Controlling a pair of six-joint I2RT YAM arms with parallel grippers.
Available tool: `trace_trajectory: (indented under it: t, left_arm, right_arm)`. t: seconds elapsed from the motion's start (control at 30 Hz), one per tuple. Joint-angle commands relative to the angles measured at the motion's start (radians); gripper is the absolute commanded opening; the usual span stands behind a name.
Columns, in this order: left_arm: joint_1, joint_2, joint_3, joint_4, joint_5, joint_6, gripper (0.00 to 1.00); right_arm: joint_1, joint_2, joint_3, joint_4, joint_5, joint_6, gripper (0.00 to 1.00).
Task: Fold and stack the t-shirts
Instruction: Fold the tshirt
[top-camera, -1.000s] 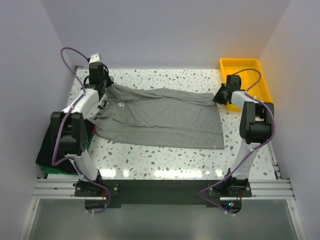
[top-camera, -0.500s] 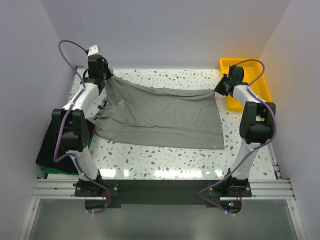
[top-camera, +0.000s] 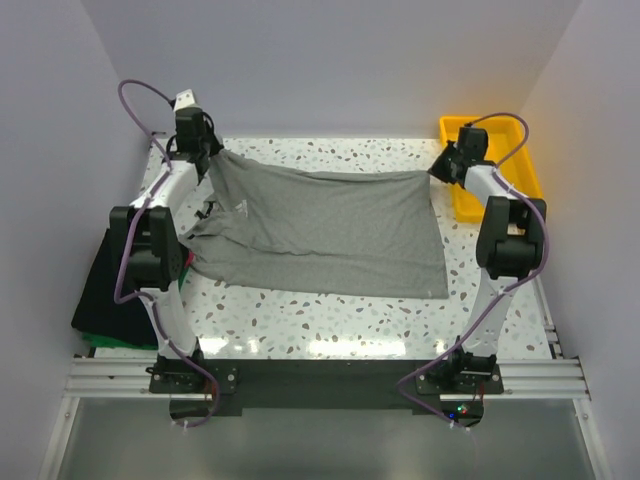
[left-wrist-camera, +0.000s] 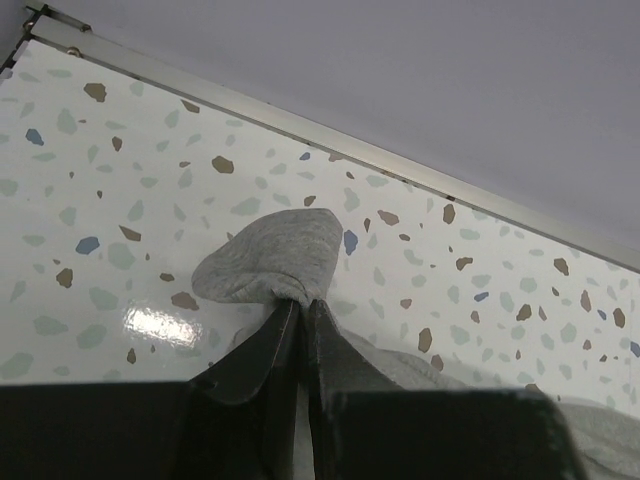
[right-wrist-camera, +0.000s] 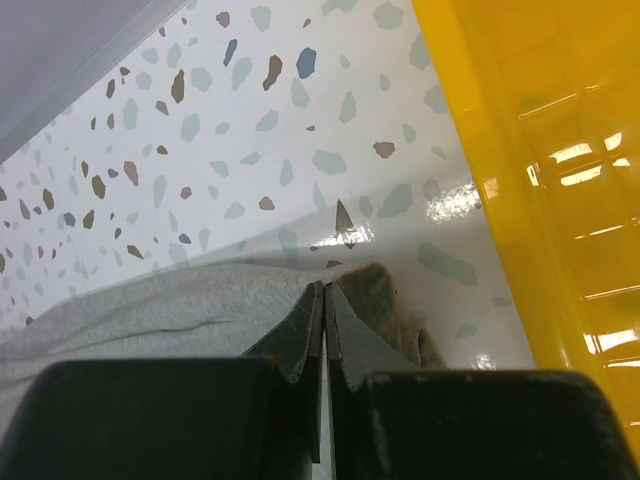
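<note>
The heather-grey t-shirt lies spread across the table, its far edge lifted and stretched between both arms. My left gripper is shut on the shirt's far left corner; in the left wrist view a grey fabric bunch sticks out past the tips. My right gripper is shut on the far right corner, and the right wrist view shows grey cloth pinched there. Folded black and green t-shirts lie stacked at the left edge.
A yellow plastic tray stands at the back right, right beside my right gripper; it fills the right side of the right wrist view. The back wall rail runs just beyond my left gripper.
Both grippers have moved toward the back of the table and risen with the shirt's far corners, pulling the far edge taut and straight.
</note>
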Motion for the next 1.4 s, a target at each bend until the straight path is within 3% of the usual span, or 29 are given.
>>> trace_trajectory:
  t: [0.0,0.4,0.67,1.07,1.37]
  left_arm:
    - [0.043,0.007,0.050,0.082,0.001,-0.008,0.00]
    - [0.065,0.094,0.096,0.110,0.101,-0.024,0.00]
    - [0.068,0.068,0.078,0.116,0.144,-0.041,0.00]
    - [0.073,-0.131,-0.167,0.133,0.112,-0.120,0.00]
    - [0.073,-0.286,-0.315,0.033,0.015,-0.186,0.00]
  right_arm:
    - [-0.017,0.005,0.038,0.059,-0.005,-0.016,0.00]
    - [-0.040,-0.006,-0.006,0.110,-0.003,-0.010,0.00]
    - [-0.040,-0.025,-0.034,0.127,-0.043,0.004,0.00]
    - [-0.040,-0.177,-0.216,0.109,-0.011,0.016,0.00]
    - [-0.040,-0.320,-0.360,0.040,0.040,0.039,0.00]
